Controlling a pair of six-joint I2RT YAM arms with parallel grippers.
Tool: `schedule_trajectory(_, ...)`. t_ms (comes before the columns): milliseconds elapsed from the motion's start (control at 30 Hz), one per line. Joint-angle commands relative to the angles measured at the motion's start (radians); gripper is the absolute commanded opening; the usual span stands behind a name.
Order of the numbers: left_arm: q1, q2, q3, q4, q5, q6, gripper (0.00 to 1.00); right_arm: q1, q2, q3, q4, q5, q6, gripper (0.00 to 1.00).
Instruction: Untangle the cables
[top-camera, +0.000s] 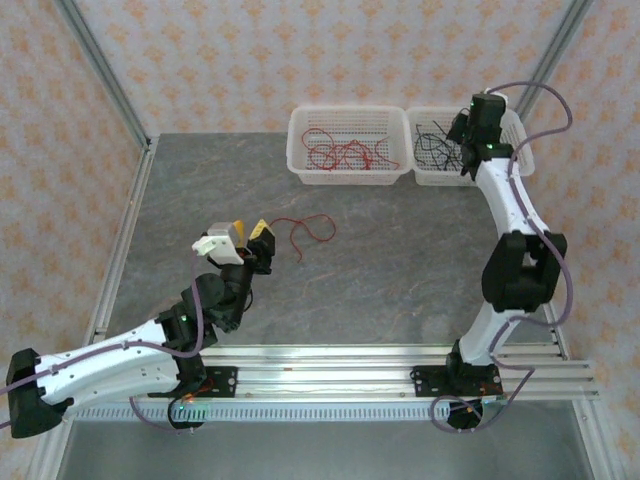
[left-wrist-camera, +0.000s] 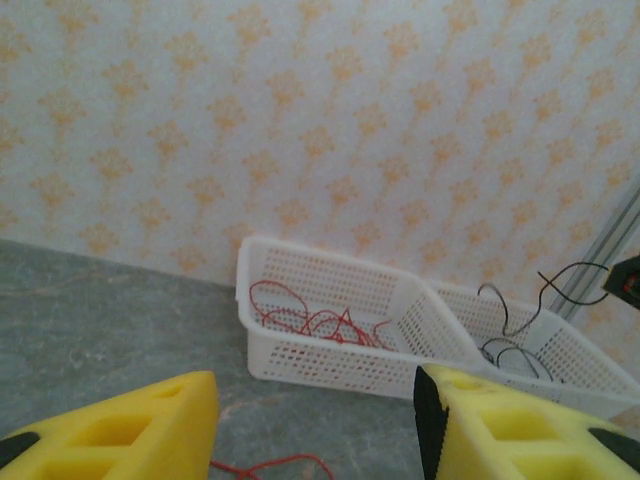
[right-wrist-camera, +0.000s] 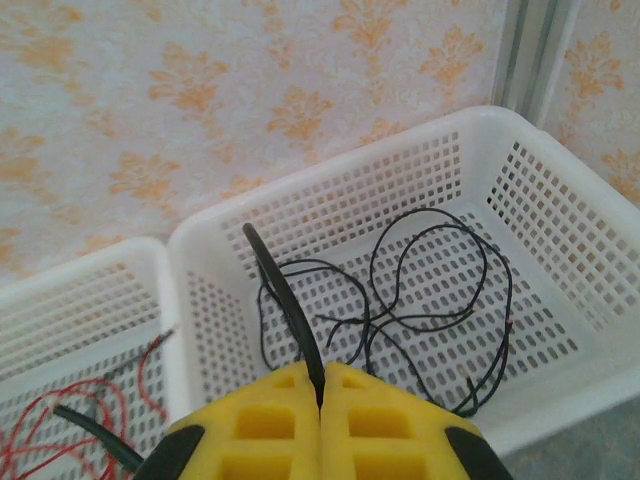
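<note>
On the grey table (top-camera: 400, 290), by my judgement, sorting is partly done.

The left arm (top-camera: 110, 365) is held high over the near left of the surface. The right arm (top-camera: 505, 200) stretches to the far edge.

Two white perforated baskets stand side by side and touching at the back. The left basket (top-camera: 350, 179) holds a heap of red cables (top-camera: 345, 155). The right basket (top-camera: 435, 180) holds black cables (right-wrist-camera: 420, 300) in loose loops.

Left gripper (left-wrist-camera: 317, 425): released, fingers apart, nothing between them. One loose red cable (top-camera: 312, 230) lies curled on the table just ahead of it, well apart from the baskets. Its near end runs toward the fingertips; I cannot tell whether they touch.

Right gripper (right-wrist-camera: 320, 385): clenched above the right basket, pinching one black cable (right-wrist-camera: 283, 295) that rises from the seam between the fingers and bends away.

Handling assessment: the strands look hair-thin, very light and limp, yet springy enough to keep their curls. They will likely snag on each other and on the basket holes. A flat strand on the stone-patterned top gives little to bite on. Taking hold at a raised loop or near a free end looks the safest, since a mid-heap grab risks lifting several at once. A slow pull seems wise, as a thin wire may slip from smooth pads.
</note>
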Motion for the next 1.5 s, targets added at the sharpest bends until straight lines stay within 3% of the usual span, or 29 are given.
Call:
schedule_trajectory(0,-0.008,-0.022,0.028,-0.166,-0.016,-0.099,0.53,-0.019,0.099,0.111,-0.052,0.015,-0.022,0.00)
schedule_trajectory(300,-0.008,-0.031,0.036,-0.257,0.007,-0.171,0.53,-0.035,0.345,0.322,-0.124,0.050,0.004,0.00)
schedule_trajectory(633,-0.008,-0.036,0.106,-0.510,-0.023,-0.320,0.53,-0.053,0.442,0.337,-0.154,0.126,0.054,0.01)
schedule_trajectory(833,-0.008,-0.039,0.117,-0.604,-0.019,-0.370,0.53,-0.064,0.481,0.358,-0.189,0.164,0.076,0.19)
schedule_trajectory(1067,-0.007,-0.005,0.173,-0.744,-0.018,-0.486,0.53,-0.069,0.485,0.444,-0.287,0.249,0.082,0.54)
schedule_trajectory(1167,-0.005,0.031,0.211,-0.815,-0.002,-0.525,0.53,-0.069,0.451,0.437,-0.294,0.258,0.083,0.65)
schedule_trajectory(1300,-0.003,0.085,0.245,-0.874,0.044,-0.565,0.53,-0.069,0.401,0.412,-0.298,0.243,0.088,0.87)
schedule_trajectory(1467,0.022,0.151,0.259,-0.893,0.114,-0.588,0.54,-0.069,0.293,0.314,-0.271,0.192,0.109,0.90)
